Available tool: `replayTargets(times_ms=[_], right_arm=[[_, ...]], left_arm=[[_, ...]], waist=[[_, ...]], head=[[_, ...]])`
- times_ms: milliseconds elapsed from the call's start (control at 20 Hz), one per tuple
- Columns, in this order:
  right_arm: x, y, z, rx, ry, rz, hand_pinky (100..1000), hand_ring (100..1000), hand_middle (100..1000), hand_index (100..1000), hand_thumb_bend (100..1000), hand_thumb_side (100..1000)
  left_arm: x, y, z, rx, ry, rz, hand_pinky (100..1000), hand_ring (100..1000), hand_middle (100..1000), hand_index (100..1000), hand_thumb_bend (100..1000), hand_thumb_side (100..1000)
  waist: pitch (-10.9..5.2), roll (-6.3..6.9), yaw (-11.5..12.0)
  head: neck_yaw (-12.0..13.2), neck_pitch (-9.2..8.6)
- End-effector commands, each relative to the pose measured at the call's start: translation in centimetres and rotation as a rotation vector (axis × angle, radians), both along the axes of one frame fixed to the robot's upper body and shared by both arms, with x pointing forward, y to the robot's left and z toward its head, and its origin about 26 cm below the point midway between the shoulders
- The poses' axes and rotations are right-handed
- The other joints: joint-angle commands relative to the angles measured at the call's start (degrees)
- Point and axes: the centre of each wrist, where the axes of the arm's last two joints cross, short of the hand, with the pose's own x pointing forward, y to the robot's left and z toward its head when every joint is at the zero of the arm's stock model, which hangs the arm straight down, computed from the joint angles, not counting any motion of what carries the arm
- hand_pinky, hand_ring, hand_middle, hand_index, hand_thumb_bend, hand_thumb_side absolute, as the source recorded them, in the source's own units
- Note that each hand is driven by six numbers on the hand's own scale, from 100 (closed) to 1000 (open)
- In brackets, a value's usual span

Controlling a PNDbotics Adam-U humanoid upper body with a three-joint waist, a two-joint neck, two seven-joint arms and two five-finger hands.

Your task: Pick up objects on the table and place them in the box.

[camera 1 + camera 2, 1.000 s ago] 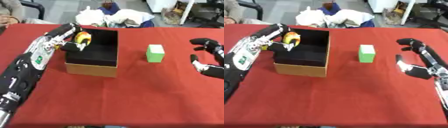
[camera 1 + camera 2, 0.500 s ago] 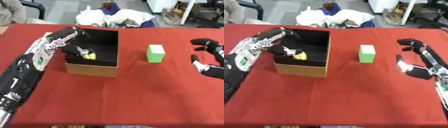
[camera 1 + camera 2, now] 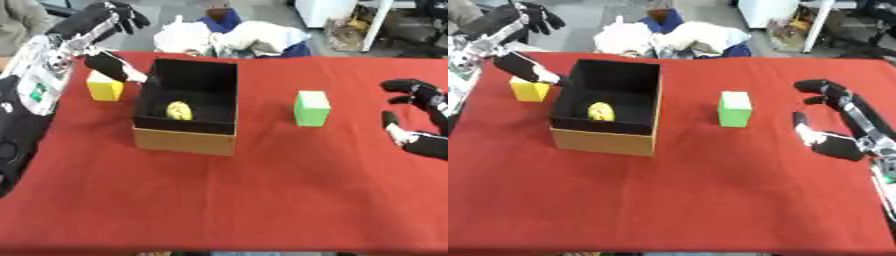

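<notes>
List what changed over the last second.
The left hand let go of the yellow object, which now lies inside the box, then rose open and back. That uncovered a yellow block. The green block and right hand stayed put.

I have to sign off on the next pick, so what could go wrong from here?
The yellow block sits close beside the box, behind the open left hand; reaching for it could nudge the box. The green block stands upright in the open, and the open right hand might tip it on approach. The yellow object already in the box could be jostled.
</notes>
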Motion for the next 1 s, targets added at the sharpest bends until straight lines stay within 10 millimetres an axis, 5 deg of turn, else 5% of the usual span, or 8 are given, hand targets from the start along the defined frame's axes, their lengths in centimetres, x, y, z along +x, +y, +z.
replayTargets(times_ms=[50, 550, 1000], right_arm=[[0.1, -0.6, 1.0, -0.016, -0.02, -0.004, 788, 884, 830, 892, 100, 278], [0.4, -0.3, 1.5, -0.026, -0.031, 0.013, 788, 885, 830, 893, 100, 284], [1.0, 0.1, 2.5, -0.04, -0.054, 0.039, 788, 885, 829, 892, 100, 297]], left_arm=[[0.2, 2.6, 2.2, 0.072, -0.051, 0.062, 722, 722, 728, 832, 875, 429], [1.6, 7.5, 1.4, 0.137, 0.026, 0.174, 780, 793, 781, 851, 876, 483], [1.6, 11.9, 0.7, 0.146, 0.088, 0.334, 796, 807, 788, 850, 850, 483]], waist=[[-0.71, 0.18, -0.03], [0.19, 0.7, -1.44], [2.41, 1.98, -4.96]], head=[[-0.22, -0.53], [0.4, -1.38], [1.46, -3.19]])
